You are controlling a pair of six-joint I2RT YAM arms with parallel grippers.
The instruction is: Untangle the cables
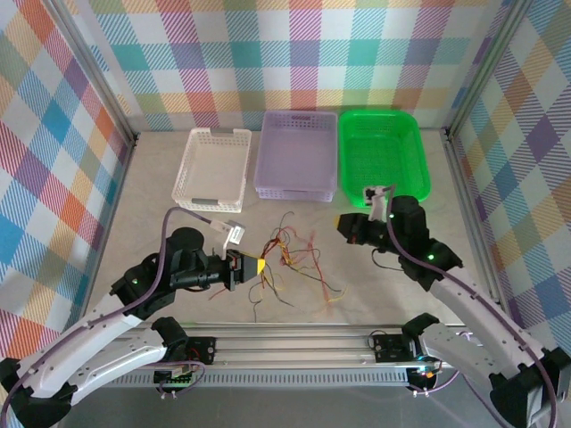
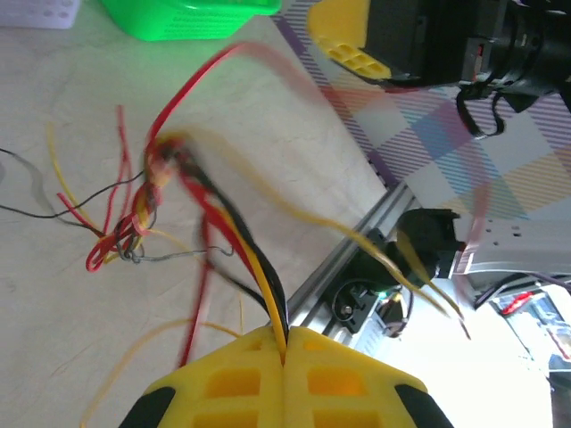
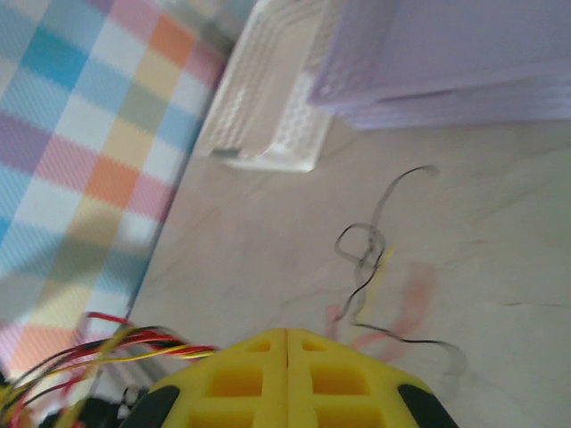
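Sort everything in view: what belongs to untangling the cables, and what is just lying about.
Job in hand: cables; left gripper, shut on the cables; right gripper, shut.
Lying about: white basket; purple basket; green basket.

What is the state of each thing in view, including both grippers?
cables: tangled in a knot, some strands lifted
left gripper: shut on the cables, on red, yellow and black strands
right gripper: shut, holding nothing visible
white basket: upright, no cables inside
purple basket: upright, no cables inside
green basket: upright, no cables inside
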